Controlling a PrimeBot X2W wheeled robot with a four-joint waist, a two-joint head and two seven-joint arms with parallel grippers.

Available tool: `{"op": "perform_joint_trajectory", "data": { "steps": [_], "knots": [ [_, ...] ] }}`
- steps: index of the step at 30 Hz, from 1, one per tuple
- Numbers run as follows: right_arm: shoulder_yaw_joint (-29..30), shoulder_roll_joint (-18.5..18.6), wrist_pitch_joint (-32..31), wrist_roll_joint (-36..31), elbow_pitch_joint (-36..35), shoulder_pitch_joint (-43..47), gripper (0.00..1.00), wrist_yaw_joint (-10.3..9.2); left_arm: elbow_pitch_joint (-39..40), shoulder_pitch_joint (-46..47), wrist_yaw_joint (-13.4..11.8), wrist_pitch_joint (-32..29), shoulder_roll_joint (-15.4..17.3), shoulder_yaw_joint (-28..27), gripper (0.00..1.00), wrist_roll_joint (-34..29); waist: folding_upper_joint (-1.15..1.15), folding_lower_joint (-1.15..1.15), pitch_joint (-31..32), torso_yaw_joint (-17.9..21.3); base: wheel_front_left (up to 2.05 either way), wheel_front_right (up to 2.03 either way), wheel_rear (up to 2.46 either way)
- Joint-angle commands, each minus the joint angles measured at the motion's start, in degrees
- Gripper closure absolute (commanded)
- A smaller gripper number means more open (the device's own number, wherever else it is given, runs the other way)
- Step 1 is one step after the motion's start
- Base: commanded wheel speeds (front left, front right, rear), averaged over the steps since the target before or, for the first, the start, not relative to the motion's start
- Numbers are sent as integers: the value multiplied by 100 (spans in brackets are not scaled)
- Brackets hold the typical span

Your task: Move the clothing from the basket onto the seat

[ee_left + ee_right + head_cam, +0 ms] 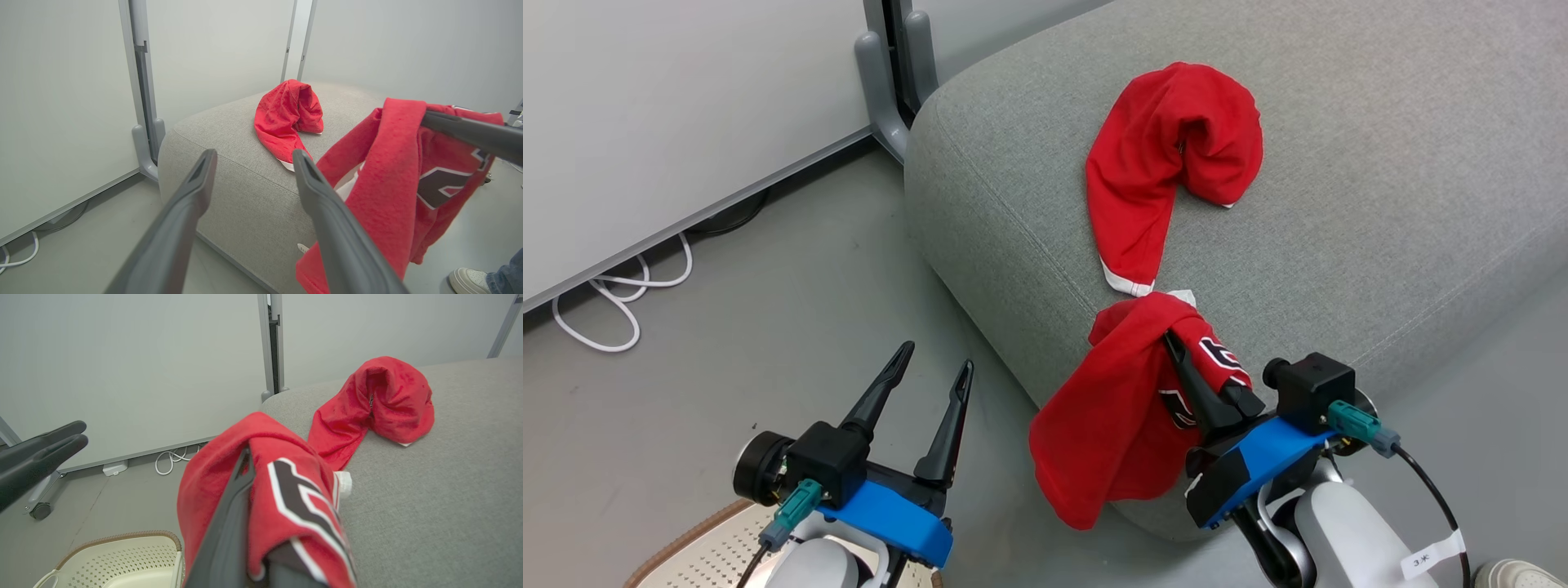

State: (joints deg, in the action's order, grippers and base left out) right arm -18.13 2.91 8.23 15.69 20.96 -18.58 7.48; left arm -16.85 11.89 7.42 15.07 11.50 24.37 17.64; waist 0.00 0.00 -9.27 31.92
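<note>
One piece of the clothing, a red garment with a white cuff [1168,163], lies curled on the grey seat [1380,204]. The other, red with navy-and-white lettering [1111,416], hangs over the seat's near corner, and my right gripper [1180,351] is shut on it. In the right wrist view this lettered garment [278,477] drapes over the fingers and hides one of them. My left gripper [931,367] stands open and empty over the floor, left of the seat. The basket [703,547] peeks in below my left arm, and its rim [122,535] looks bare of cloth.
A grey partition post foot [890,82] stands by the seat's far left corner. A white cable [621,302] loops on the floor under the wall panel. A person's white shoe [1519,572] is at the lower right, beside my right arm.
</note>
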Motion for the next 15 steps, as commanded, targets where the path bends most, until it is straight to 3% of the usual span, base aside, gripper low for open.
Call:
{"op": "perform_joint_trajectory", "data": {
  "steps": [1, 9, 15],
  "knots": [
    [15, -3, -14, -18, -32, -6, 100, 3, -1, 89, 7, 15, 31, -9, 0, 17, 0, 0, 5, -5, 0, 0, 0],
    [177, -2, -213, -83, -53, -679, 100, 3, 101, 39, 7, 15, 111, -98, 0, -102, 0, 0, -217, 12, 0, 0, 0],
    [737, 226, -565, 134, -185, -1626, 100, 3, 247, 237, 7, 15, 302, -26, 0, -216, 0, 0, -743, -147, 0, 0, 0]
  ]
}}
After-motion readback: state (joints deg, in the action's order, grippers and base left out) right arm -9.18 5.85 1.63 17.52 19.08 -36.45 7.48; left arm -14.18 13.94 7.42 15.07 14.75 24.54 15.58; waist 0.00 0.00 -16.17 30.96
